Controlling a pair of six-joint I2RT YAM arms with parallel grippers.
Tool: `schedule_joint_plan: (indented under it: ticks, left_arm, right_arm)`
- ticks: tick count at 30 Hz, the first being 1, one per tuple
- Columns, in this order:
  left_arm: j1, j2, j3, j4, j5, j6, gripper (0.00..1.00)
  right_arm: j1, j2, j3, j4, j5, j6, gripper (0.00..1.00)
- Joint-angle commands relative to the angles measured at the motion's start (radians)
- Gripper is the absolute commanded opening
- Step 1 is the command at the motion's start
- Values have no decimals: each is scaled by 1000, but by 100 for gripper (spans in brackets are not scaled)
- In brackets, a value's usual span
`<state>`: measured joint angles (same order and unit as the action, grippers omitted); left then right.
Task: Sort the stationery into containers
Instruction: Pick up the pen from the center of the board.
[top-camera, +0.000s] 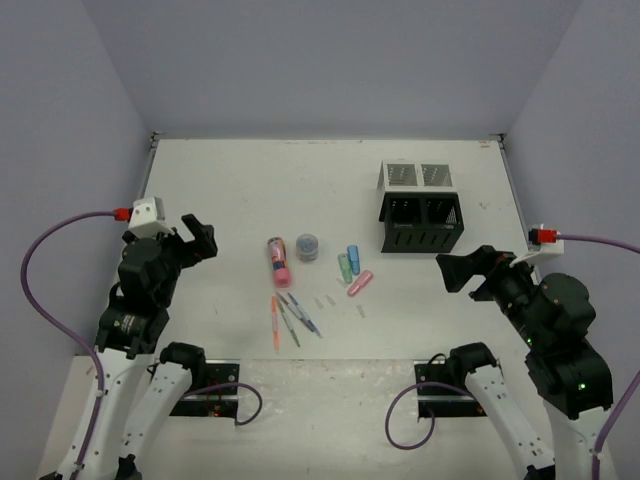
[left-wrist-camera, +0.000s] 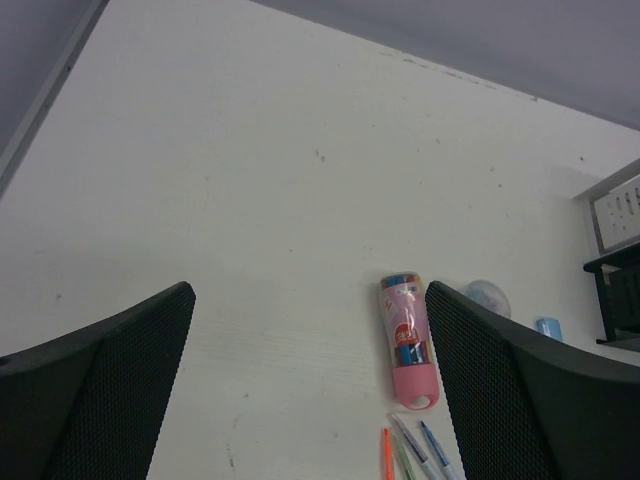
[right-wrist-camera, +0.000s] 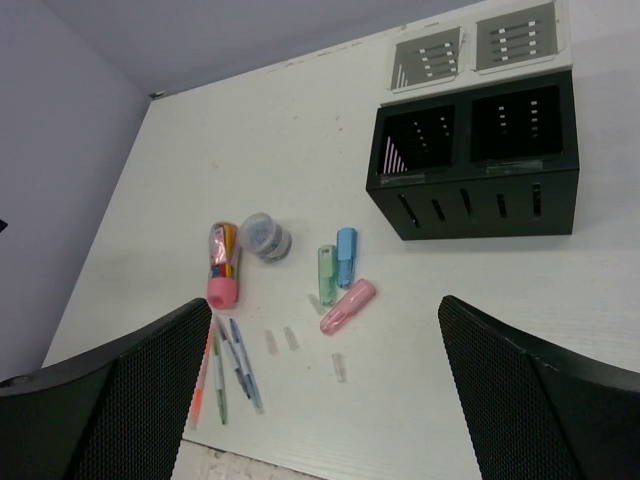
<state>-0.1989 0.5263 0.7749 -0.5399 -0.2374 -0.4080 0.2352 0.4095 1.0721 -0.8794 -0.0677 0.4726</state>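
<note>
Two white arms (top-camera: 152, 398) with black joints (top-camera: 148, 272), purple cables (top-camera: 30, 262), red plugs (top-camera: 121, 213), black mesh-textured gripper fingers (left-wrist-camera: 110, 390)

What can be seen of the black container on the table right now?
The black container is a box with two open-topped compartments side by side. Its near wall carries a row of upright slots, and the inner walls look perforated. It stands upright on the far right part of the table, its back against or very close to the white container. Nothing shows inside it, and nothing else touches it.
</note>
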Motion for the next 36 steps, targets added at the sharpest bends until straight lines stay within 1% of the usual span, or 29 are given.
schedule_joint_plan:
  ticks: [1, 8, 12, 14, 17, 18, 19, 20, 23, 24, 27, 28, 31, 34, 35, 36]
  left_arm:
    - [-5, 23, 10, 20, 20, 17, 100]
    - [-4, 29, 11, 4, -12, -13, 100]
    - [-4, 41, 9, -22, -36, -89, 100]
    - [-4, 60, 12, -27, 4, -125, 100]
    - [-4, 102, -7, 1, 196, -136, 100]
    - [-9, 145, -25, 5, 261, -173, 100]
    - [-34, 201, -50, 17, 261, -180, 100]
    - [-57, 248, -71, 10, 201, -211, 100]
    - [-232, 311, -117, 13, -1, -333, 100]
    - [-290, 318, -114, 4, -54, -364, 100]
    - [-498, 410, -76, -74, -226, -462, 100]
    - [-529, 430, -69, -96, -261, -483, 100]
    - [-622, 480, -78, -120, -297, -525, 100]
    - [-723, 560, -136, -120, -310, -622, 100]
    - [-752, 561, -137, -120, -310, -623, 99]
    - [-802, 609, -143, -126, -319, -666, 95]
  right_arm:
    - [-2, -17, -11, 49, 29, 23, 99]
    - [-2, -55, -25, 29, 95, 28, 99]
    - [-2, -61, -34, 19, 95, 34, 99]
    - [-2, -61, -42, 22, 84, 37, 99]
    - [-2, -46, -46, 21, 64, 42, 99]
    - [-2, -33, -48, 18, 38, 43, 99]
    - [-2, -23, -51, 23, 29, 39, 99]
    - [-2, -9, -59, 27, 13, 36, 99]
    - [-2, 25, -69, 36, -13, 34, 99]
    - [-2, 27, -71, 37, -27, 31, 99]
    - [-2, 47, -75, 54, -85, 19, 99]
    - [-2, 48, -77, 56, -95, 18, 99]
    - [-3, 43, -83, 51, -92, 9, 99]
    - [-2, 26, -96, 51, -75, 4, 99]
    - [-2, 22, -99, 51, -70, 4, 99]
    - [-2, 17, -106, 57, -67, 4, 99]
